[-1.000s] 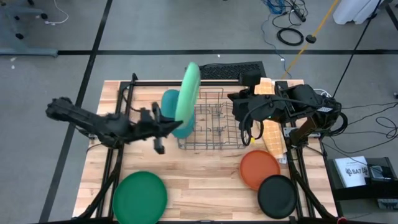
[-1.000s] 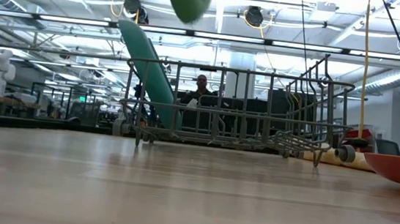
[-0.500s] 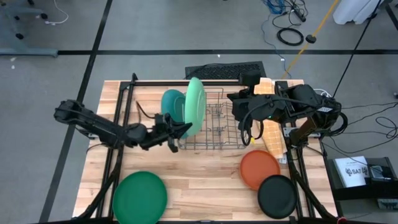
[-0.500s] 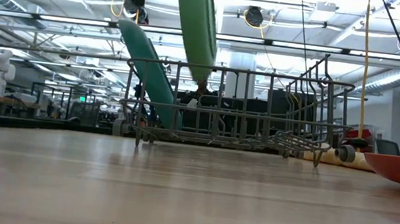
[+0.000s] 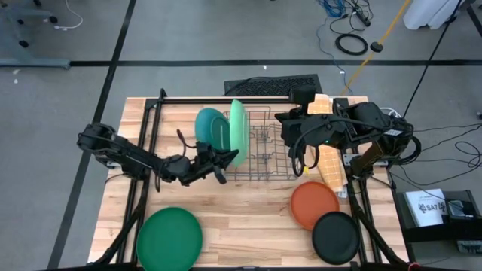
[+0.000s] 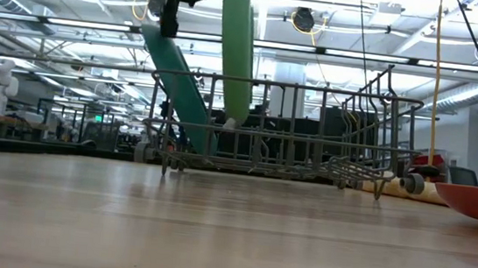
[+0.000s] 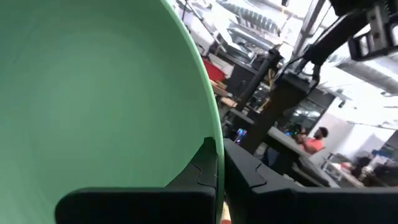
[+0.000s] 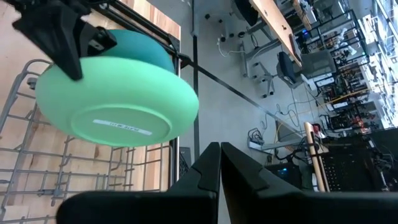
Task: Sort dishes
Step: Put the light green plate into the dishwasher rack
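Left arm lowering light green plate into rack, beside teal plate

Left gripper (image 5: 220, 159) is clamped on the rim of the light green plate (image 5: 238, 132), held on edge over the left end of the wire rack (image 5: 265, 154); its lower edge sits at or just inside the top wires (image 6: 296, 88), seating not confirmed. Plate face runs front-to-back, parallel to the teal plate (image 5: 210, 126) leaning just beside it on the rack's left, so the slot lies straight below. Versus 1.0 s ago: plate has come down from well above the rack and turned near-upright. Right gripper (image 8: 219, 163) waits pinched empty above the rack's right end. Dark green plate (image 5: 169, 238) front-left corner; orange plate (image 5: 315, 204) and black plate (image 5: 335, 237) front-right
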`<state>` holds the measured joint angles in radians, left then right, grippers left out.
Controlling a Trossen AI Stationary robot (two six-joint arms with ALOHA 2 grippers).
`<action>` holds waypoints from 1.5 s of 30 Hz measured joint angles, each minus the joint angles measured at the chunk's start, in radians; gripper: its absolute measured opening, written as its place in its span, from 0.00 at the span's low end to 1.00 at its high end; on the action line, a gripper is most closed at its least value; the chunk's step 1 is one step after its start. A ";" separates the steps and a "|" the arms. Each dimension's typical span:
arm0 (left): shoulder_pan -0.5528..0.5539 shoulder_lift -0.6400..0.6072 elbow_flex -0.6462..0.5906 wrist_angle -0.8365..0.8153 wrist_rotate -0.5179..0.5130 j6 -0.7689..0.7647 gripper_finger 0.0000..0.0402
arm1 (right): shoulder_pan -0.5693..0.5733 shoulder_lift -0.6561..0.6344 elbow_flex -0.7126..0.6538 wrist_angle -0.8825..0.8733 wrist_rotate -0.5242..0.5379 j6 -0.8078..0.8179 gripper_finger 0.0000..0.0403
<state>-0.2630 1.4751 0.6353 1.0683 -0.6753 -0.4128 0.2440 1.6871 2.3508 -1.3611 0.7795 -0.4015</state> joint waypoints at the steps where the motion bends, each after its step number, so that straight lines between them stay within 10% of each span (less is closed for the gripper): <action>1: -0.001 0.003 0.000 0.000 -0.012 -0.001 0.03 | 0.000 0.000 0.000 0.000 0.000 0.000 0.01; 31: -0.013 0.009 0.000 -0.068 -0.092 -0.007 0.03 | 0.000 0.000 0.000 -0.004 -0.028 0.015 0.01; 45: -0.012 0.009 0.000 -0.091 -0.119 -0.051 0.19 | 0.000 0.000 0.000 -0.004 -0.100 0.028 0.01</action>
<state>-0.2752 1.4841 0.6353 0.9775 -0.7940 -0.4636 0.2439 1.6871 2.3508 -1.3655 0.6795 -0.3739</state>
